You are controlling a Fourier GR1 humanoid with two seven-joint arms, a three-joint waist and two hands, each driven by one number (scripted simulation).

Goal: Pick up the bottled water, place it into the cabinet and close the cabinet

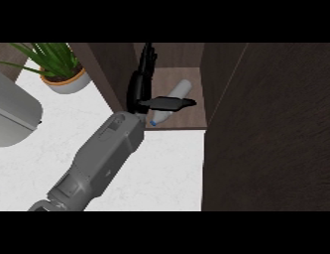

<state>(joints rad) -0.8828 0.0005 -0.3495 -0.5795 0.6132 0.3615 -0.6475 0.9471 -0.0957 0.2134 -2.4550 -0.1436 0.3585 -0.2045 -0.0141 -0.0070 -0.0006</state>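
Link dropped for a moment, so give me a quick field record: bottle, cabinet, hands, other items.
bottle: bottled water lies on its side on the cabinet shelf, blue cap toward the front edge
cabinet: door open
left hand: inside the cabinet, fingers straight, thumb over the bottle
right hand: not in view
other: potted plant, grey appliance on the counter

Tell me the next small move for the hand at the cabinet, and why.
Probably draw the robot hand back out of the cabinet. The bottled water already lies on its side on the shelf inside, and the fingers look straight, not curled round it. The door cannot close while the arm is inside.
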